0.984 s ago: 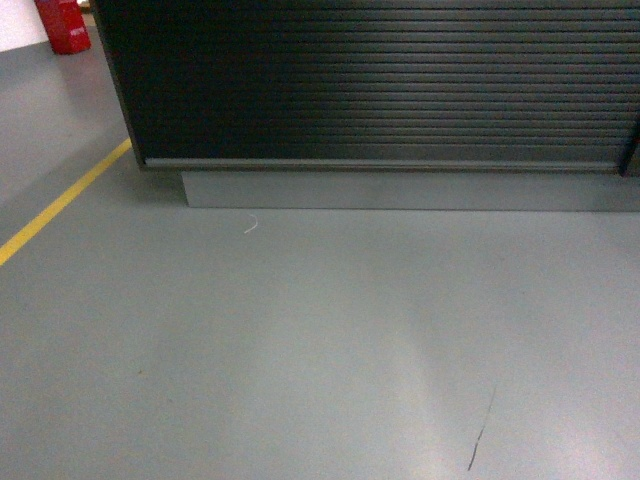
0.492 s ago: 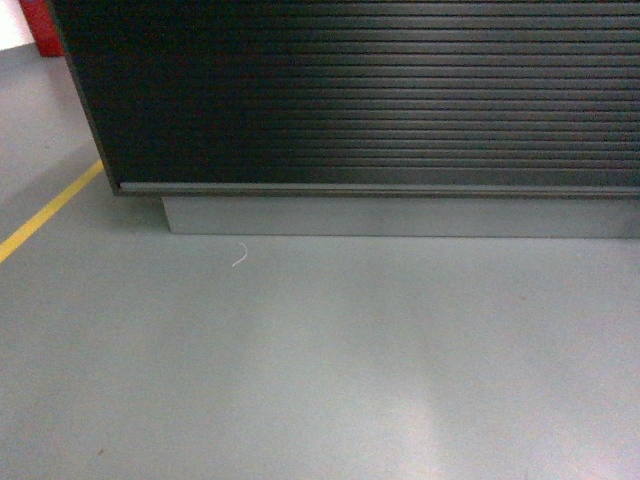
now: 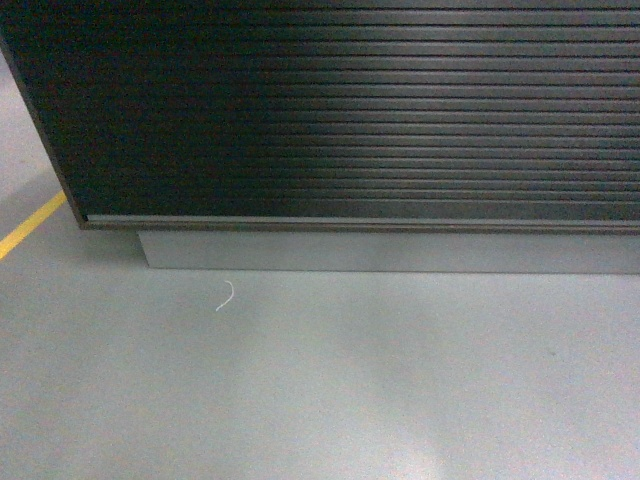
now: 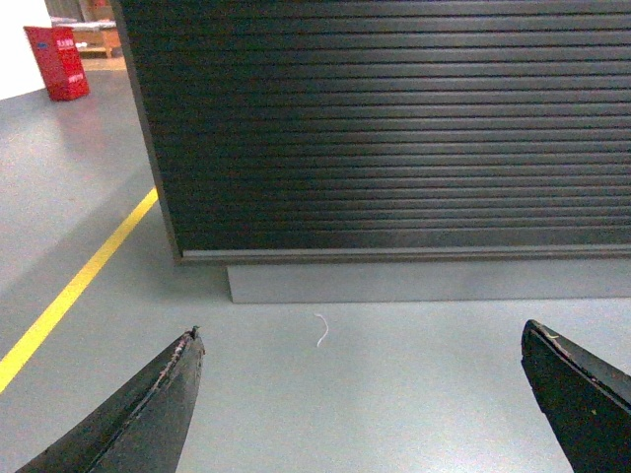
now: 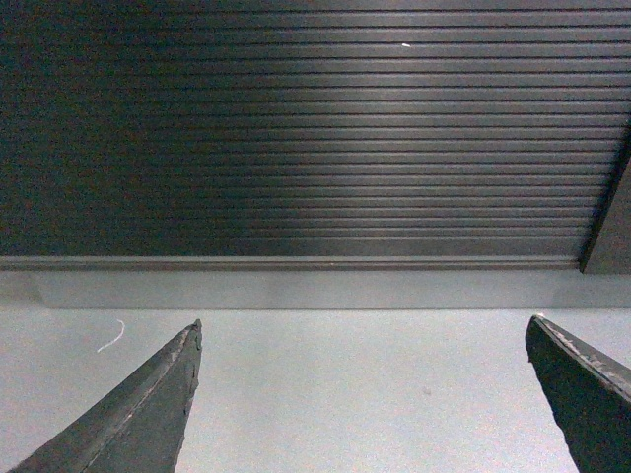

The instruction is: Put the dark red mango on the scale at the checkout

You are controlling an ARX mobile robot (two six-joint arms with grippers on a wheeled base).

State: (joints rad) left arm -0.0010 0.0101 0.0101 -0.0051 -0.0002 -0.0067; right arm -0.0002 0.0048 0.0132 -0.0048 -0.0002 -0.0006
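Plainly, this is the approach step: all three views show only the checkout [image 3: 350, 110], its ribbed black front filling the upper part of each picture from nine o'clock round to three o'clock, with the grey plinth [image 3: 380, 252] beneath it and bare grey floor [image 3: 330, 390] in the lower half. The counter top is out of sight above the frame, so neither the scale nor the dark red mango shows anywhere — where the fruit lies I cannot tell.

The left gripper [image 4: 365, 394] has its fingers spread wide, one at seven o'clock and the other at five o'clock of its wrist view, with only floor between them. The right gripper [image 5: 365, 394] is the same: wide apart and holding nothing.

A small white thread [image 3: 226, 296] lies on the floor near the plinth, and a yellow line [image 3: 30, 225] runs at nine o'clock in the head view; a red crate [image 4: 57, 61] stands at eleven o'clock in the left wrist view.

By my judgement the task is barely begun. The next move calls for raising the view and arms to counter height and finding the mango and scale.
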